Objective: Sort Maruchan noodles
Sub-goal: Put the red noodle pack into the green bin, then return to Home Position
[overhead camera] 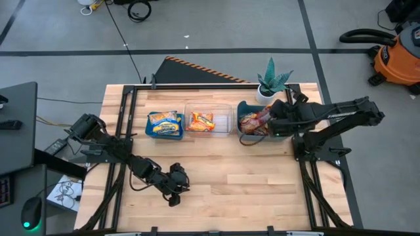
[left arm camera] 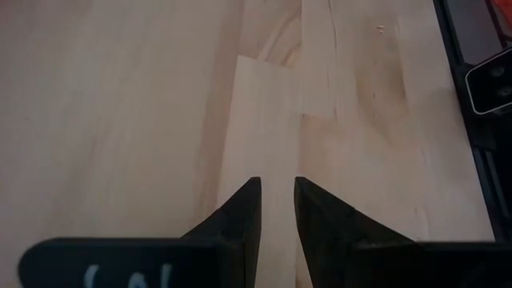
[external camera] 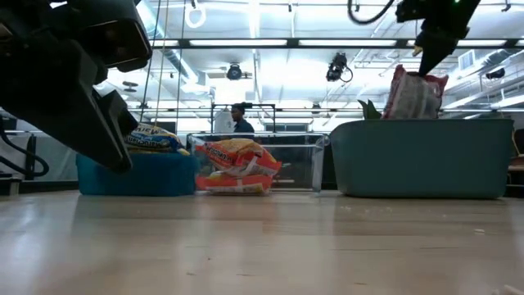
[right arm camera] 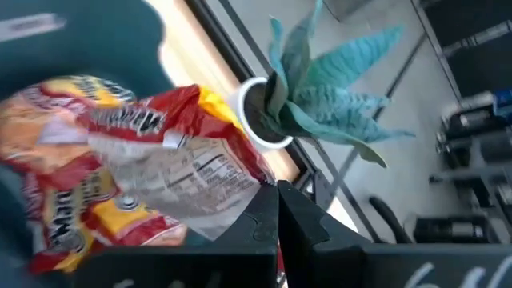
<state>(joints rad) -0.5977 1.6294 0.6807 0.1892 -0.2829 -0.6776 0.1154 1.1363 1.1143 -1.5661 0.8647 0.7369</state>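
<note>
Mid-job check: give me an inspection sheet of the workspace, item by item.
Surface: wooden table, front area bare.
Job's things: blue-yellow packets in left teal bin; orange packets in clear bin; red-silver packet held over right teal bin.
Clutter: potted plant at the back edge.
Grippers: right gripper shut on red-silver packet; left gripper over bare wood, jaws slightly apart, empty.
Cables: black cable on floor.
Surroundings: orange shop vacuum; a person far behind.

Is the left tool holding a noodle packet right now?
No, the left tool hangs over bare table with nothing between its fingers.
</note>
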